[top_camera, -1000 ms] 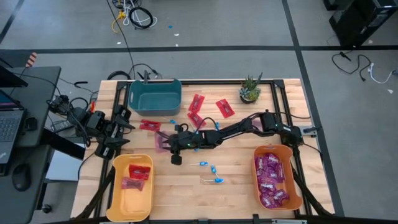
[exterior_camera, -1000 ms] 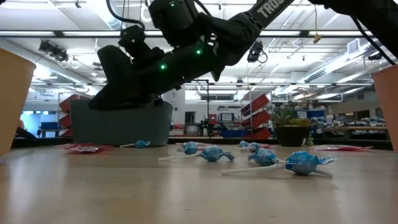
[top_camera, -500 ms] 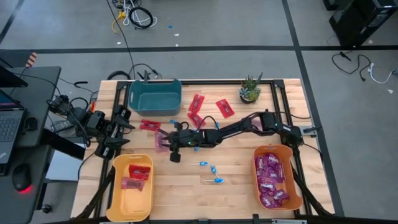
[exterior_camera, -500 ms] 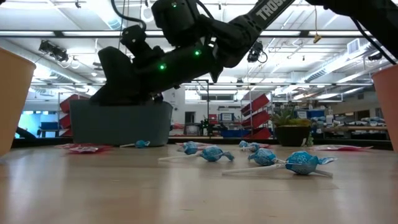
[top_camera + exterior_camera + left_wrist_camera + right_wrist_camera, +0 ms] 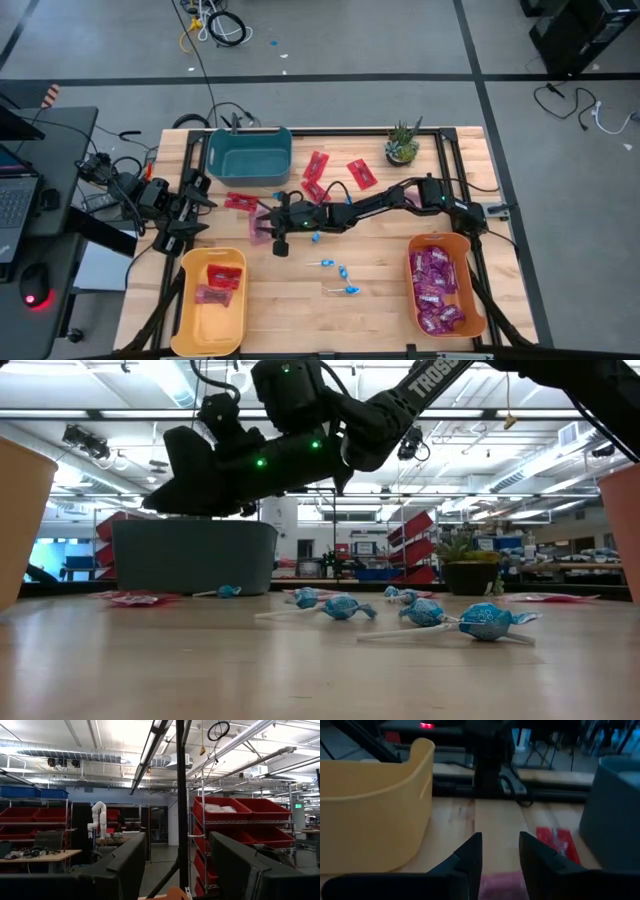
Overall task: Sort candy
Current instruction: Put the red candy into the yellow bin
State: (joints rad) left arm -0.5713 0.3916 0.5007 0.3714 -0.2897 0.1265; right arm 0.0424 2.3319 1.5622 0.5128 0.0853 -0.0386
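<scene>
Warehouse-type room, grey floor, red shelf bins behind; wood table (image 5: pixel 385 300) with black frame. Teal bin (image 5: pixel 249 153) at the far edge toward the left, plant (image 5: pixel 402 143) at the far edge toward the right. Yellow bin (image 5: pixel 213 299) at the near-left corner, holds two red packets (image 5: pixel 222 274). Orange bin (image 5: pixel 475 300) at the near-right corner, filled with purple packets (image 5: pixel 436 289). Loose red packets: three mid-table near the far edge (image 5: pixel 361 173), between teal bin and plant; one more (image 5: pixel 240 201) just in front of the teal bin. Blue lollipops (image 5: pixel 343 272) loose near the table's middle, toward the near edge; one more (image 5: pixel 278 194) right by the teal bin's front. In the low view lollipops (image 5: pixel 485 620) lie flat on the wood, sticks out sideways. Right arm reaches across the table from the right side, right gripper (image 5: pixel 264 226) between teal bin and yellow bin, raised off the wood in the low view (image 5: pixel 165 500). Its fingers (image 5: pixel 467 855) stand part spread with nothing between them; high view shows a purple packet (image 5: pixel 260 229) near the tips, but it's lying on the wood. Left gripper (image 5: pixel 200 208) waits at the left edge, off the candy, fingers spread wide, nothing in them.
</scene>
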